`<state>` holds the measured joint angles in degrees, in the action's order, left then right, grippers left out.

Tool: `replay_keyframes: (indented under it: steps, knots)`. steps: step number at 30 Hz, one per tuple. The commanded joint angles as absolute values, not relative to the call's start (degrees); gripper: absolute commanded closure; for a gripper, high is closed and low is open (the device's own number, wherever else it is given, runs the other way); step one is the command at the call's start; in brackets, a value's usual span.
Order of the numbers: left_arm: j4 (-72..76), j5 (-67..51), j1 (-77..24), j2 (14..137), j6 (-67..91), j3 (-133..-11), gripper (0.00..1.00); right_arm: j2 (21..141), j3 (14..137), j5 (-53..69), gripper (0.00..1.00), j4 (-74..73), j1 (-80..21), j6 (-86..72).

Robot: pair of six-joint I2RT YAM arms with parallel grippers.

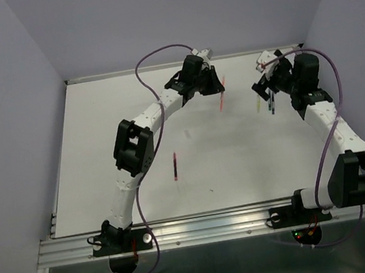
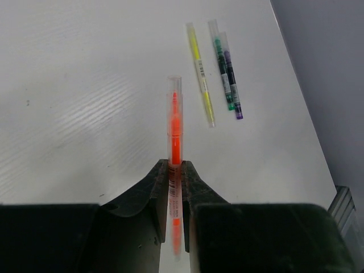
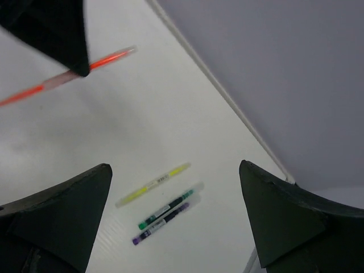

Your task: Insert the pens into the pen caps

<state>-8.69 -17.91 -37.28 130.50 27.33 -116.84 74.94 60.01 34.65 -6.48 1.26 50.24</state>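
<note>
My left gripper is shut on the orange-red pen and holds it off the table; a clear cap covers its tip. In the top view this gripper is at the back middle with the pen. My right gripper is open and empty, above the yellow pen, green pen and purple pen, which lie side by side. Each has a clear sleeve at one end. They also show ahead of the left gripper: yellow, green, purple. The maroon pen lies alone mid-table.
The white table's back edge meets the grey wall just behind both grippers. A faint pale short mark lies between the maroon pen and the left gripper; I cannot tell if it is a cap. The left gripper's finger shows in the right wrist view.
</note>
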Motion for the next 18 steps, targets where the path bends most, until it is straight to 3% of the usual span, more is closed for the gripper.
replay_keyframes:
  steps: [1,2,4,8,12,18]
  knots:
    - [-4.9,-25.7,-37.7,131.6,27.0,-121.4,1.00,77.8,62.9,12.7,0.00,14.6,1.2,10.3]
    - [-3.5,-26.3,-37.9,131.0,27.3,-120.1,1.00,78.6,63.8,8.5,0.00,13.4,1.8,-1.6]
    - [-1.3,-27.2,-38.2,128.6,27.0,-117.3,1.00,79.9,65.3,4.4,0.00,8.0,1.8,-9.5]
    - [1.3,-23.9,-38.8,124.8,26.2,-111.1,1.00,82.4,63.7,15.8,0.00,5.9,2.3,-22.0]
    - [3.1,-23.2,-38.8,122.9,29.0,-108.5,1.00,82.9,60.3,35.7,0.00,10.8,2.3,-26.7]
    - [3.1,-17.1,-38.8,122.3,37.6,-107.8,1.00,82.7,56.3,42.6,0.00,15.5,2.3,-28.0]
